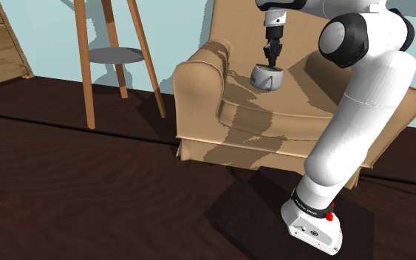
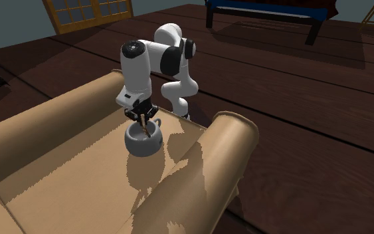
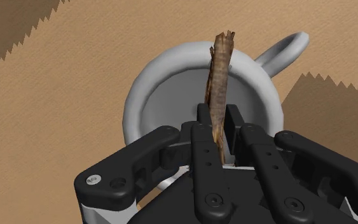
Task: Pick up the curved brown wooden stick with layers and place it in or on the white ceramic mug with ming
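Nothing can be read with certainty. In the shoulder view, at about five o'clock in the picture, a dark band (image 1: 309, 204) rings the arm's foot just above its white base plate (image 1: 313, 230). A short line of small pale lettering runs along that band, but the letters are too small to make out. The mug (image 3: 130, 105), seen close in the wrist view, is plain grey-white, with no legible mark on it.

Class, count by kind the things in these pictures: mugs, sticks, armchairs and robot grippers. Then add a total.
Mugs: 1, the pale grey mug
Sticks: 1, the brown stick
Armchairs: 1, the tan armchair
Grippers: 1, the black gripper
Total: 4
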You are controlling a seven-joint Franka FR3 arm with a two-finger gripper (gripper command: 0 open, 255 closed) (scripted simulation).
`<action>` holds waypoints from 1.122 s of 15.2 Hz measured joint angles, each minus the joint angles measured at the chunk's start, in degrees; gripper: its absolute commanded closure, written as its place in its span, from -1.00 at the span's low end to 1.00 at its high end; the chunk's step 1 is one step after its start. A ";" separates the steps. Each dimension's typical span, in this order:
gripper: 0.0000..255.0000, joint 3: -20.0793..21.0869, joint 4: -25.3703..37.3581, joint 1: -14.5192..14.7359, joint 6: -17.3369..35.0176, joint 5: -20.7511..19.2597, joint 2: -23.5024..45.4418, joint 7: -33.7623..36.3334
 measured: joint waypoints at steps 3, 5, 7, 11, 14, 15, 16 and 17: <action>1.00 0.01 -0.22 0.02 0.19 -0.04 -0.14 0.07; 1.00 0.01 -0.24 0.03 0.21 -0.05 -0.18 0.09; -1.00 0.01 -0.22 0.03 0.19 -0.01 -0.07 0.07; -1.00 0.02 -0.26 0.03 0.20 0.02 0.01 0.06; -1.00 -0.04 4.04 -0.07 -2.69 0.50 1.45 -0.37; -1.00 -0.26 7.56 -0.41 -4.78 0.98 2.93 -1.04; -1.00 -0.26 9.87 -0.48 -6.35 1.27 3.73 -1.16; -1.00 -0.36 11.83 -0.68 -7.45 1.58 4.64 -1.50</action>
